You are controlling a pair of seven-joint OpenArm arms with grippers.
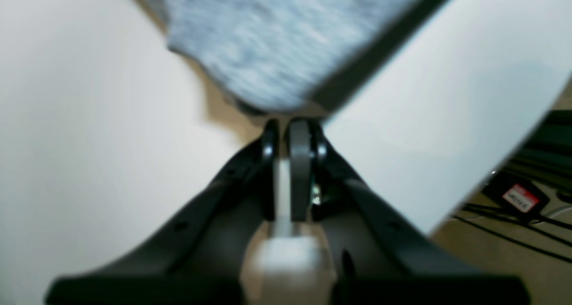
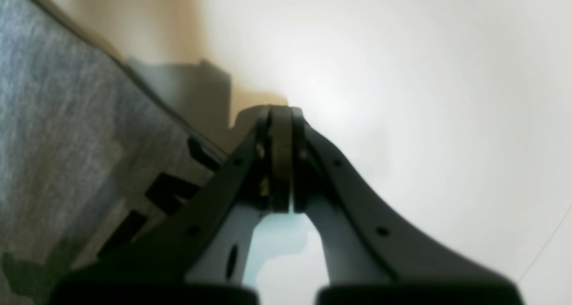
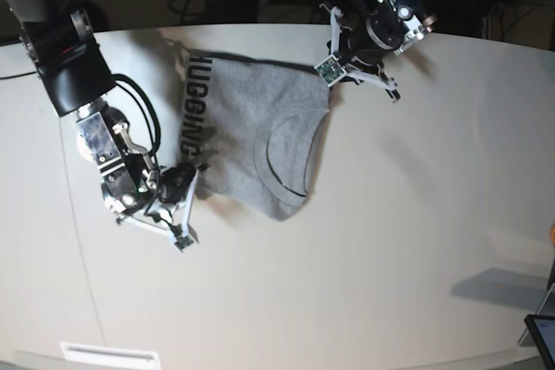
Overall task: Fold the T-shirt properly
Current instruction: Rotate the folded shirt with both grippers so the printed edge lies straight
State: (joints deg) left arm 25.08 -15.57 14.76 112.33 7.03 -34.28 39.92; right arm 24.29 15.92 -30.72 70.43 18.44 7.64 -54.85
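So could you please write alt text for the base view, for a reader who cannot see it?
A heather-grey cotton T-shirt with bold black lettering lies partly folded on a white table. The shut left gripper is at the shirt's far corner, on the view's right. The shut right gripper is at its near edge, on the left.

The base view looks steeply down on the white bench (image 3: 364, 240) from afar. Each wrist view peers close along its own gripper; all three share the T-shirt (image 3: 251, 140), lying toward twelve o'clock in the left wrist view and nine in the right.
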